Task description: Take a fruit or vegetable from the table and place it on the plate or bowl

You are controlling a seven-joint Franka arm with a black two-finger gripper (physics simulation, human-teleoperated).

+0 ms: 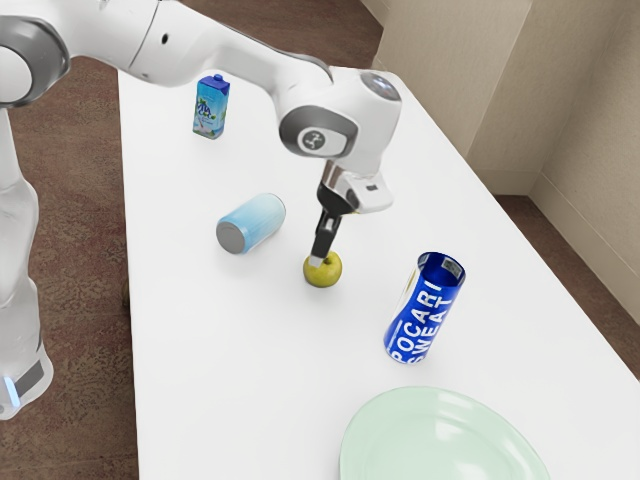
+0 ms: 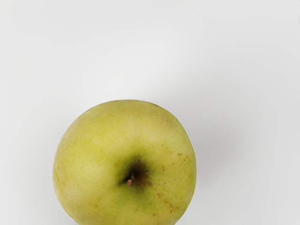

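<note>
Hovering right over the apple (image 1: 323, 271), the gripper (image 1: 322, 258) sits at the fruit's top. Can't tell if it touches the skin or stops just off it. Jaws: seen edge-on from the side cam, so can't tell if wide or narrow.

Task obj is directly under the jaws, resting on the white table (image 1: 200, 330), yellow-green. In the wrist cam the apple (image 2: 124, 164) shows its stem hollow facing up at the hand, w/ a short brown stem and small brown specks, bare tabletop all round it.

Nearest neighbour: a pale blue can (image 1: 250, 223) lying on its side, near the jaws toward the exterior view's left and a bit farther back, grey end facing the cam; apart from the apple. Next out: a dark blue Pocari Sweat can (image 1: 424, 307), toward the exterior view's right of the jaws, not touching the fruit; can't tell if upright or leaning.

Farther, on the cam side of the jaws: pale green plate (image 1: 440, 440), well apart from the apple, its face showing plain green across, lower part cut by the frame. Bare table lies btw jaws and plate; the Pocari can stands beside that stretch, not on it.

Farthest: a small blue drink carton (image 1: 211, 106), upright, well behind the jaws near the table's far edge.

Count: 1 apple, 2 cans, 1 carton, 1 plate.
</note>
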